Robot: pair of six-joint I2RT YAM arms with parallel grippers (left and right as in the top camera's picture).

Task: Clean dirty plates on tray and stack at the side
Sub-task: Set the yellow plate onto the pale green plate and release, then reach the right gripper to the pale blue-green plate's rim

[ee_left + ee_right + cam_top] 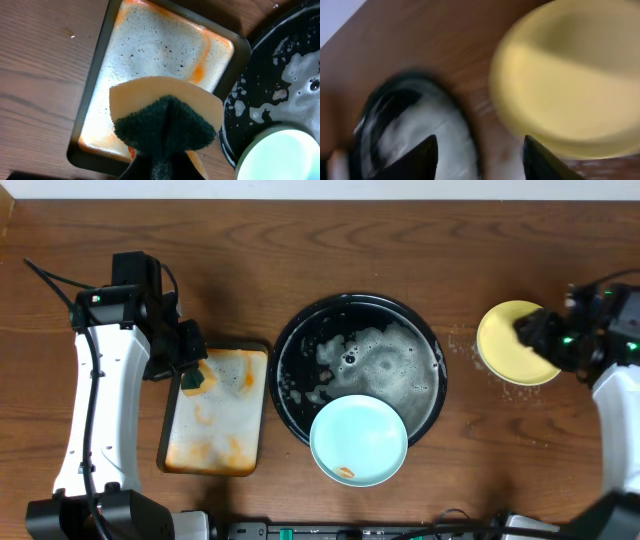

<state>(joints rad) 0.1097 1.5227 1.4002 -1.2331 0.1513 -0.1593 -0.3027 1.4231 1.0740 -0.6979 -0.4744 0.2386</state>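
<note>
Above orange-stained rectangular tray (215,415), left hand (195,370) grips dark green sponge (165,125); right hand (480,145), half open, hovers over pale yellow round plate (500,340) on tabletop (300,250); light blue round plate (358,440) rests at edge of foamy black round tray (300,340).

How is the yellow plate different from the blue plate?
The yellow plate sits on the wooden table, right of the black tray; the blue plate rests on that tray's near edge. The blue plate has an orange smear; the yellow plate's visible part shows none. Both are round and smaller than the tray.
</note>
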